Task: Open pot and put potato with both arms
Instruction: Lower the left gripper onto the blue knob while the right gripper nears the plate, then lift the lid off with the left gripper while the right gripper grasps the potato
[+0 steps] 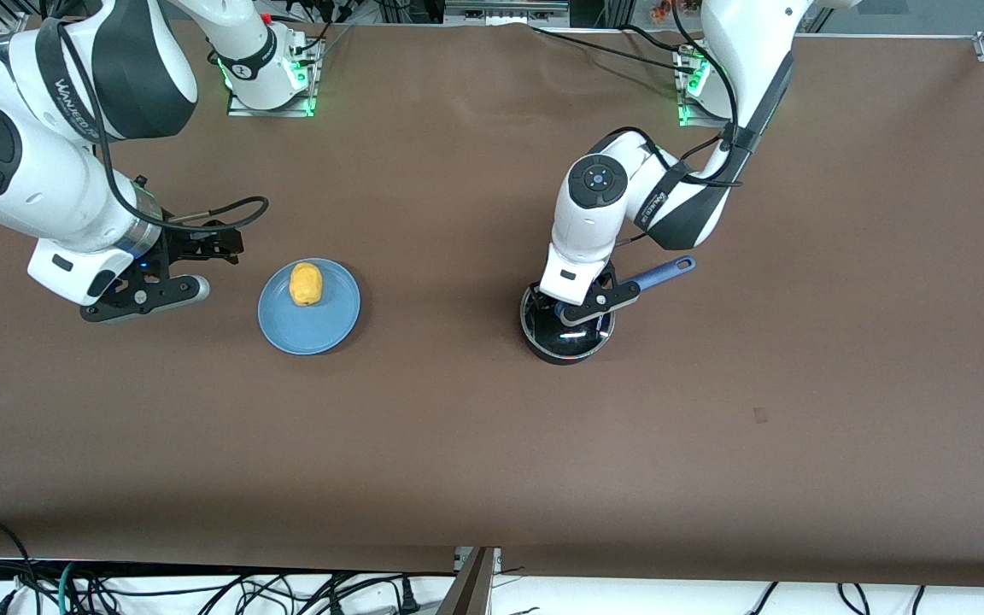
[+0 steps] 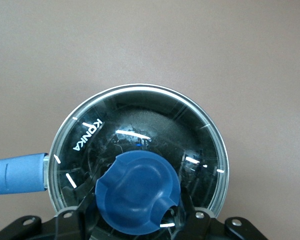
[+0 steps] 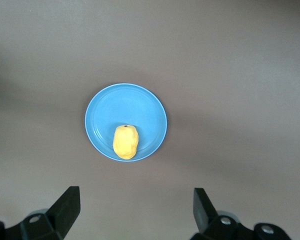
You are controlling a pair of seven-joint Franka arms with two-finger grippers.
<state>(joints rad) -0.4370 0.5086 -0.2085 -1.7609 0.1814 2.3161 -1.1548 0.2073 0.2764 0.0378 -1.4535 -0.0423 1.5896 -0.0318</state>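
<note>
With our left tool down on the lid knob, its grip unclear, we should lift straight up off the pot; our right tool waits wide open and empty high over the table beside the blue plate.

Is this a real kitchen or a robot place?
Probably a robot lab, not a kitchen. Two white arms are bolted to a brown-covered table, with loose cables along its edge. The only kitchen things are a pot and a potato on a blue plate.

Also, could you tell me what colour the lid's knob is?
Blue; the knob shows best in the left wrist view, atop the glass lid.
</note>
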